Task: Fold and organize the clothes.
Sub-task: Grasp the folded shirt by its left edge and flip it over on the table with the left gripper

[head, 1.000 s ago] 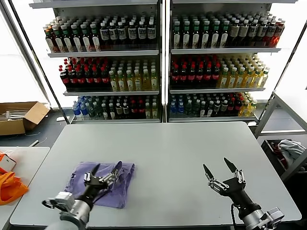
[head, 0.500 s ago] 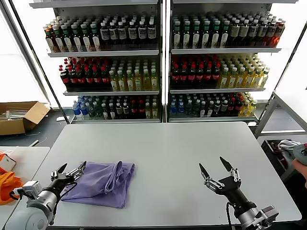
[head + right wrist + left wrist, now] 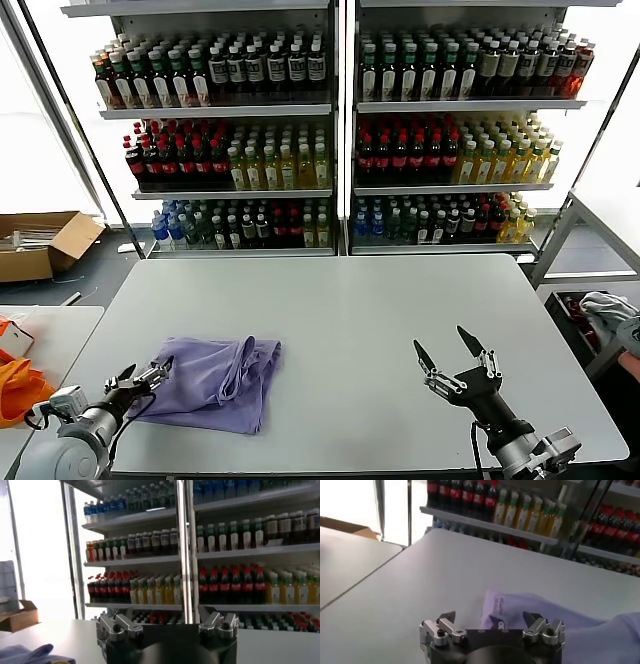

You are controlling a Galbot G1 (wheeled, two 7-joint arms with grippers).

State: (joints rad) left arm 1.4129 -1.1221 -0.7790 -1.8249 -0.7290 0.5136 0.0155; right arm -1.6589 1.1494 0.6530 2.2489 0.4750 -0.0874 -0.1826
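We saw the folded lavender T-shirt (image 3: 215,383) at lower left; beside it the left gripper (image 3: 140,379) gaped empty, the right gripper (image 3: 447,352) spread at lower right.

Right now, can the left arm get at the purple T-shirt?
Probably yes. The left tool is open and sits right at the near left edge of the folded purple T-shirt, with only bare table between them. The right tool waits far off.

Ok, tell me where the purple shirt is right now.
In the head view, the purple shirt lies folded on the table's near left part, just beside the open left gripper at its left edge.
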